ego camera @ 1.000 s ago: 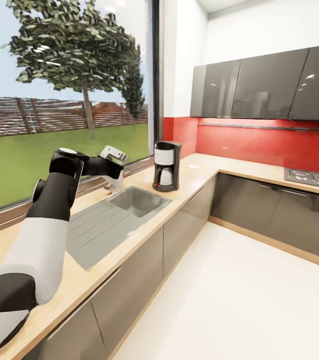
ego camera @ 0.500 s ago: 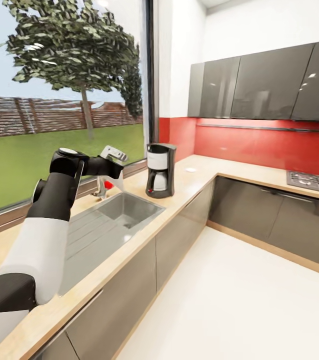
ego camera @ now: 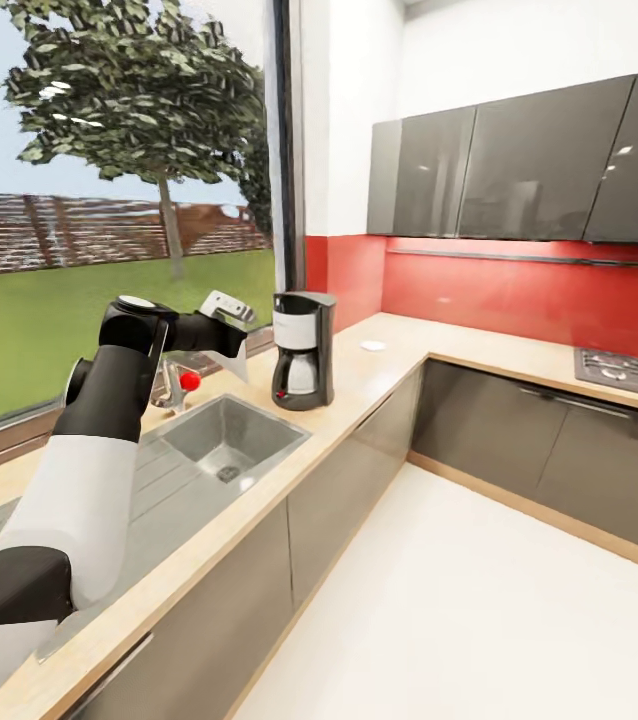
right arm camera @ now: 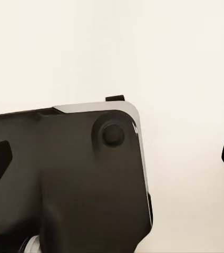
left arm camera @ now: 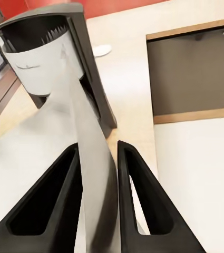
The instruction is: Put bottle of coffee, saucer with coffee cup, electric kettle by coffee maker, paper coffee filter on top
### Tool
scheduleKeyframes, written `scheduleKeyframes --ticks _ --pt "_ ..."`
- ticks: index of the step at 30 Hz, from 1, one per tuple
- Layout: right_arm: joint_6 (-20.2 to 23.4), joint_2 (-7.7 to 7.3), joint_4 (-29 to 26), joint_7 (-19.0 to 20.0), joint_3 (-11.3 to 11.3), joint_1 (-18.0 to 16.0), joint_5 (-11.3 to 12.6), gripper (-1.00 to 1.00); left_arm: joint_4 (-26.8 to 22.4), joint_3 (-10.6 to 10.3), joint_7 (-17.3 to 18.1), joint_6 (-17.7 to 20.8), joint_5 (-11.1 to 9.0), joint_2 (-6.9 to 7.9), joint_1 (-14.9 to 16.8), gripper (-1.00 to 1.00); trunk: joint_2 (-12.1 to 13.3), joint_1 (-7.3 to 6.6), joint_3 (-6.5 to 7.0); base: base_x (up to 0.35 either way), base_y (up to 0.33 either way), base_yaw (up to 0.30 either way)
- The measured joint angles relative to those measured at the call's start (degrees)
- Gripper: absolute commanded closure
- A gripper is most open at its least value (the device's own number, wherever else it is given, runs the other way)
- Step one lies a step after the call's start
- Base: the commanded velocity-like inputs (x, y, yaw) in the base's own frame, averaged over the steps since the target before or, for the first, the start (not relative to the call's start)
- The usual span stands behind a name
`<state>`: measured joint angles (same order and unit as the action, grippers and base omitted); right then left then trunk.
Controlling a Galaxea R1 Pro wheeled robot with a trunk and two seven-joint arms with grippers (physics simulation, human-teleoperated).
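The black and white coffee maker (ego camera: 302, 350) stands on the wooden countertop (ego camera: 379, 375) just past the sink. My left gripper (ego camera: 231, 330) is raised over the sink's far side, a short way from the machine, shut on a white paper coffee filter (left arm camera: 93, 174) that runs up between its fingers (left arm camera: 54, 205). The left wrist view looks along the filter at the coffee maker (left arm camera: 54, 58). A small white saucer (ego camera: 372, 346) lies farther along the counter, and is the saucer (left arm camera: 101, 50) behind the machine. My right gripper (right arm camera: 112, 158) hangs open over the white floor, beside my dark base.
A steel sink (ego camera: 224, 450) with a drainboard and a red-knobbed faucet (ego camera: 187, 382) lies under my left arm. A hob (ego camera: 627, 370) sits on the counter's right run. Dark cabinets (ego camera: 519, 170) hang above the red backsplash. White floor (ego camera: 459, 600) stretches to the right.
The whole view has shifted: the camera has moved along the counter, so the coffee maker and sink sit more to the left and nearer. My left arm holds the same pose with the filter.
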<state>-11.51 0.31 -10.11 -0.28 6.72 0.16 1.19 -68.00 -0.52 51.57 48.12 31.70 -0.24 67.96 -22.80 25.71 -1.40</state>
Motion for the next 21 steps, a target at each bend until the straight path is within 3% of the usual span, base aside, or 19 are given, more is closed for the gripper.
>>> scheduleKeyframes --ticks 14,21 --pt "0.00 -0.01 -0.08 0.01 0.02 0.00 0.00 -1.00 0.02 0.37 -0.08 -0.01 0.15 0.19 0.03 1.00 0.00 0.00 0.00 0.286 -0.207 0.000" --pt "0.01 0.01 0.00 0.01 -0.02 0.00 0.00 -1.00 -0.06 0.08 -2.78 0.09 0.13 0.28 0.50 1.00 0.00 0.00 0.00 0.286 -0.207 0.107"
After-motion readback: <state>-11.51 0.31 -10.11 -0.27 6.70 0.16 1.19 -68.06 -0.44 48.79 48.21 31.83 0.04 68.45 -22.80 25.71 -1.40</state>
